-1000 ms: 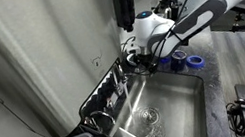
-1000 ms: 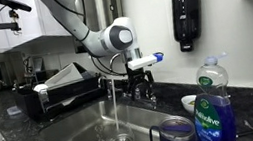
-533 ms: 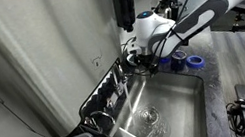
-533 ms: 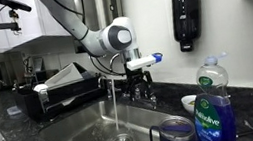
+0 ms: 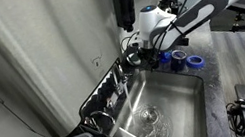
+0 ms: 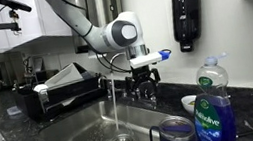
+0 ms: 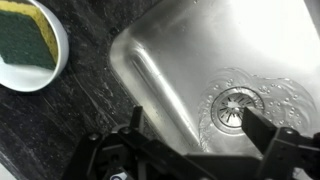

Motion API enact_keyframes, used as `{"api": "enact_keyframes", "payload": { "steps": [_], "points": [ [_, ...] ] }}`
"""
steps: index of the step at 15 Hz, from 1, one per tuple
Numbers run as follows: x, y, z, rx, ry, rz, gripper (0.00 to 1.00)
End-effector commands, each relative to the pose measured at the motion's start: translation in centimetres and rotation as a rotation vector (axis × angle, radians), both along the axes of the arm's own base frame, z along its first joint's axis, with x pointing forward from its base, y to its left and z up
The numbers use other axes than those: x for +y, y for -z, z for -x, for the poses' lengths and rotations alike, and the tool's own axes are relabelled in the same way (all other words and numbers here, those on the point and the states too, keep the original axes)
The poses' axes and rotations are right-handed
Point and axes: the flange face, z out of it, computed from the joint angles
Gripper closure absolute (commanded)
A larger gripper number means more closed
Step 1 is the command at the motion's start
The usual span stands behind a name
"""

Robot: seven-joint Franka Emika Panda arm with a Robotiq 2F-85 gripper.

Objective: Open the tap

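Note:
The tap is a small chrome faucet at the back edge of the sink, seen in both exterior views (image 5: pixel 121 77) (image 6: pixel 130 88). A thin stream of water (image 6: pixel 119 112) runs from its spout into the steel basin (image 6: pixel 76 139). My gripper (image 6: pixel 143 72) (image 5: pixel 142 59) hangs just above and beside the tap's handles, clear of them. In the wrist view the gripper (image 7: pixel 200 125) is open and empty, over the wet basin (image 7: pixel 170 50) and its drain (image 7: pixel 240 105). The tap itself is out of the wrist view.
A black wall dispenser (image 6: pixel 186 11) (image 5: pixel 123 2) hangs above the counter. A dish-soap bottle (image 6: pixel 211 108), a blue cup (image 6: pixel 174 134) and a white bowl (image 6: pixel 190 102) stand by the sink. A dish rack (image 6: pixel 64 90) is beside it. A sponge in a white bowl (image 7: pixel 25 40) sits on the dark counter.
The gripper has risen a little and shifted sideways away from the tap's handles. Water runs in every frame.

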Motion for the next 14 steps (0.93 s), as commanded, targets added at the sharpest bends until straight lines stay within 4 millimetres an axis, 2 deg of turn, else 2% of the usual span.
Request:
{"api": "enact_keyframes", "payload": {
  "steps": [1,7,14],
  "points": [
    [-2.1,-2.2,1.9,-0.020,0.087,-0.020,0.00],
    [-3.6,-6.1,6.0,-0.031,0.201,-0.058,0.00],
    [-2.4,-11.1,11.9,0.113,0.454,-0.079,0.00]
  ]
}}
